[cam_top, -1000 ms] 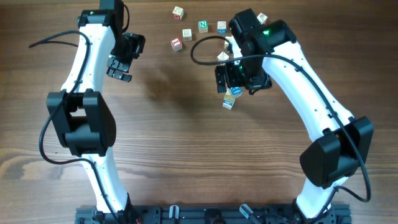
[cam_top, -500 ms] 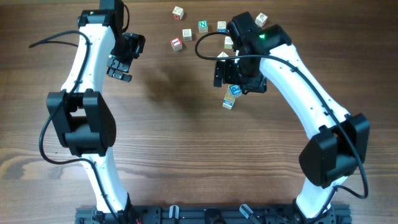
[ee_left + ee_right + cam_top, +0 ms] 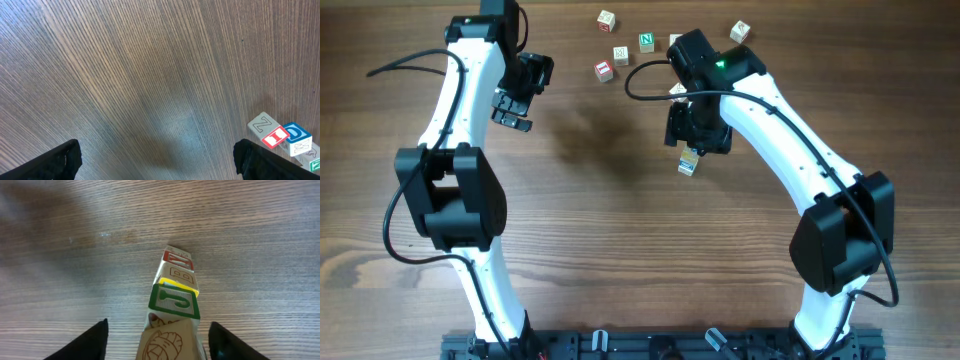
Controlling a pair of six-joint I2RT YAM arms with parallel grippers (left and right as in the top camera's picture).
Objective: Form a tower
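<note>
Right wrist: tower (image 3: 174,287) between spread right claw (image 3: 158,330), untouched; overhead hides gap. Left claw (image 3: 157,152) open.

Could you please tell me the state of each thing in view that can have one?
Narrow tower of pale wooden alphabet cubes: upright, not gripped.
Right gripper: open, straddling the top cube.
Left gripper: open, empty.
Loose single letter cubes: lying apart, unstacked.

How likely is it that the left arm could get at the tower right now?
Probably not cleanly. The right tool hangs directly over the tower, straddling its top, so the left tool, off across the table, would likely bump it.
</note>
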